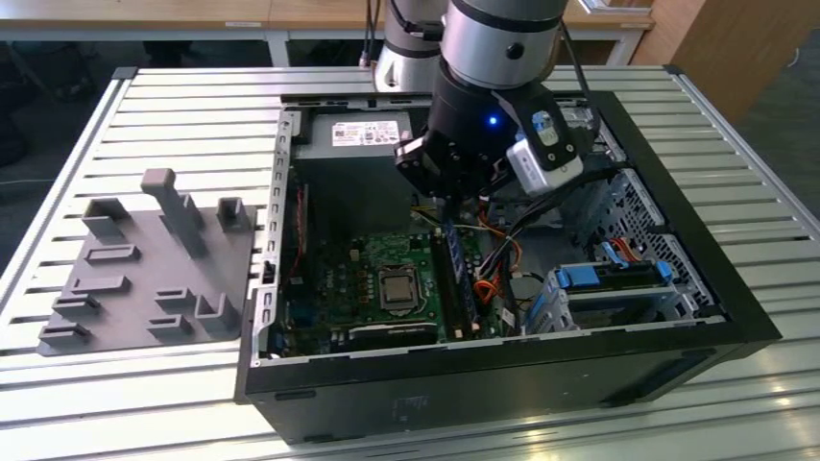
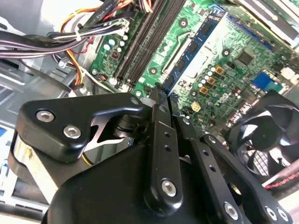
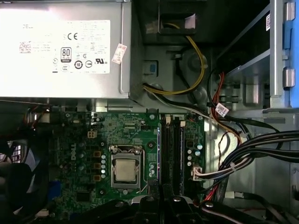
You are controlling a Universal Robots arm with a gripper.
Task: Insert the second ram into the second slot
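The second ram [image 1: 456,279] is a thin blue stick with dark chips. It is held on edge above the green motherboard [image 1: 346,298]. In both wrist views the ram [image 2: 198,39] [image 3: 159,154] runs straight away from my fingertips. My gripper [image 1: 443,213] is inside the open computer case, over the stick's end nearest the power supply, with its black fingers shut together [image 2: 162,97] [image 3: 162,199]. They hold the stick. Two black slots [image 3: 174,151] [image 2: 140,42] beside the ram look empty.
The silver power supply [image 3: 65,46] fills the case's back. Bundled cables [image 3: 252,149] and a drive cage with blue rails [image 1: 615,283] crowd the side beyond the slots. A black fan [image 2: 268,135] sits past the CPU socket. A grey fixture plate [image 1: 141,279] lies outside the case.
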